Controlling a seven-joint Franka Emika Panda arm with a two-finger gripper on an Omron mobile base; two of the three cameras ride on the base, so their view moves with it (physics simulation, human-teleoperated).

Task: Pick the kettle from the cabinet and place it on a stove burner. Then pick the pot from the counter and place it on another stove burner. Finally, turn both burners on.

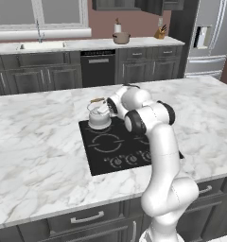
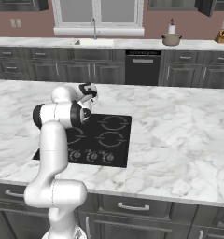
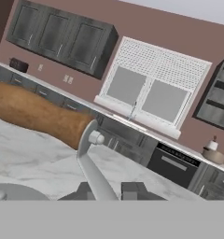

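The small white-silver kettle (image 1: pixel 99 116) stands upright at the far left corner of the black cooktop (image 1: pixel 110 149), over a burner ring; whether it touches the glass I cannot tell. My gripper (image 1: pixel 109 105) is shut on its arched wire handle, just beside the brown wooden top (image 3: pixel 34 112). In the hand view the wire (image 3: pixel 93 168) runs down between the two fingertips of my gripper (image 3: pixel 107 191). The beige pot (image 1: pixel 121 38) sits on the far counter (image 1: pixel 87 45), also seen as the pot (image 2: pixel 171 39). An open wall cabinet (image 3: pixel 221 95) hangs at the far right.
The cooktop (image 2: pixel 111 135) has a row of knobs (image 1: pixel 129 159) along its near edge. White marble island worktop (image 1: pixel 35 142) surrounds it. Along the far wall are a sink (image 1: pixel 39 45), a dishwasher (image 1: pixel 98 66), a knife block (image 1: pixel 160 32) and a fridge (image 1: pixel 210 38).
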